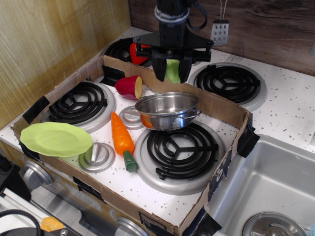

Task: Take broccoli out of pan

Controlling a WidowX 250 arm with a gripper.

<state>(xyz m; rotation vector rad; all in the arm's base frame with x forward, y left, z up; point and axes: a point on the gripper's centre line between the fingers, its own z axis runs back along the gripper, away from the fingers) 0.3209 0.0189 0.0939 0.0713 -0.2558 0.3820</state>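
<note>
My gripper [172, 73] is shut on the light-green broccoli [173, 71] and holds it in the air above the far rim of the pan. The pan [168, 110] is a small shiny steel pot with short side handles; it stands at the back edge of the front right burner [178, 146] and its inside shows nothing but bare steel. The broccoli hangs between the two black fingers, well clear of the pan's rim.
A cardboard wall [222, 104] rings the front burners. An orange carrot [121, 138] lies left of the pan, with a red-purple cut vegetable [129, 87] behind it. A lime plate [55, 138] sits front left. A strawberry [136, 52] lies on the back burner; a sink [270, 192] is at right.
</note>
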